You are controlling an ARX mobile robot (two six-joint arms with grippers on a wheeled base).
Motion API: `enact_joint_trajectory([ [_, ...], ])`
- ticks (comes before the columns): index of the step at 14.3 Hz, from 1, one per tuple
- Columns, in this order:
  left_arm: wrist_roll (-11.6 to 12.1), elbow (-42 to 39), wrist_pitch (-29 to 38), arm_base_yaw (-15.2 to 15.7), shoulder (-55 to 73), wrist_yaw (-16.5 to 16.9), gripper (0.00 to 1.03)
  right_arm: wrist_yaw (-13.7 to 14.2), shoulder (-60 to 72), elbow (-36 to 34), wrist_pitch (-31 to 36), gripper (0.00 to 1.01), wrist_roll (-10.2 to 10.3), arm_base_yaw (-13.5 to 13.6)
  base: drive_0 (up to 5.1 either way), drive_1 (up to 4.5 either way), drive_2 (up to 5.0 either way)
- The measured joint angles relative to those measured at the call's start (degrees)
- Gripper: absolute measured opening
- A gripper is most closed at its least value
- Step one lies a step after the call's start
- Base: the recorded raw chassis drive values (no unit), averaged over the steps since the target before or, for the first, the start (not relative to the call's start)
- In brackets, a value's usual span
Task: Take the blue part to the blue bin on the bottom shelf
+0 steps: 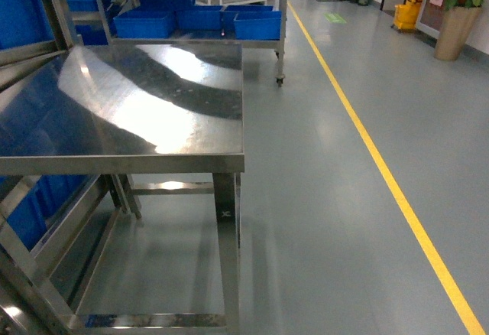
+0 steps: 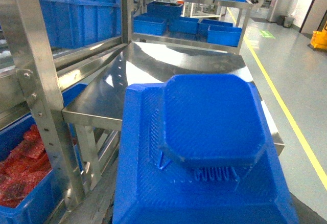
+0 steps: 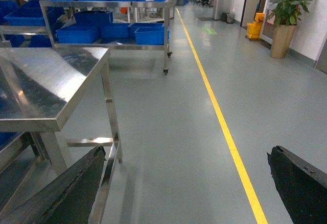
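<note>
Left end effector:
- Cannot see the fingers directly; hidden behind the blue part (image 2: 212, 119), which fills the left wrist view.
- Judged as clenched on the blue part, since the part hangs right in front of the wrist camera with no support visible beneath it.
- Carries the part with its broad, rounded-square face toward the camera, over the near corner of the worktop (image 2: 148, 65).
- Judged as held high and clear so as to pass the rack upright (image 2: 36, 96) on the left without contact.

Right end effector (image 3: 189, 193):
- Released and empty, dark fingers (image 3: 66, 193) spread wide at the lower corners of the right wrist view.
- Points at bare floor beside the yellow floor line (image 3: 219, 116); judged as parked out of the way of the transfer.

Surroundings:
- Shows neither arm in the head view, only the steel worktop (image 1: 153, 105).
- Just left of the rack upright, shows a low blue bin (image 2: 20, 203) already loaded with red pieces; judged as the wrong destination.
- Farther off, shows more blue bins (image 1: 145, 21) on a wheeled rack.
- Cannot confirm the bottom shelf or the target bin from these views.

Step in hand: transport toward the rack, placement not yet done.
</note>
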Motion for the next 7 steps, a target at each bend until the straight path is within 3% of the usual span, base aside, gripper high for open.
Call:
enact_joint_trajectory([
  [7, 0.0, 0.0, 0.1, 0.0, 0.0, 0.3, 0.43, 0.1, 0.0, 0.0, 0.0, 0.98, 0.0, 0.0, -0.1, 4.11, -4.3],
])
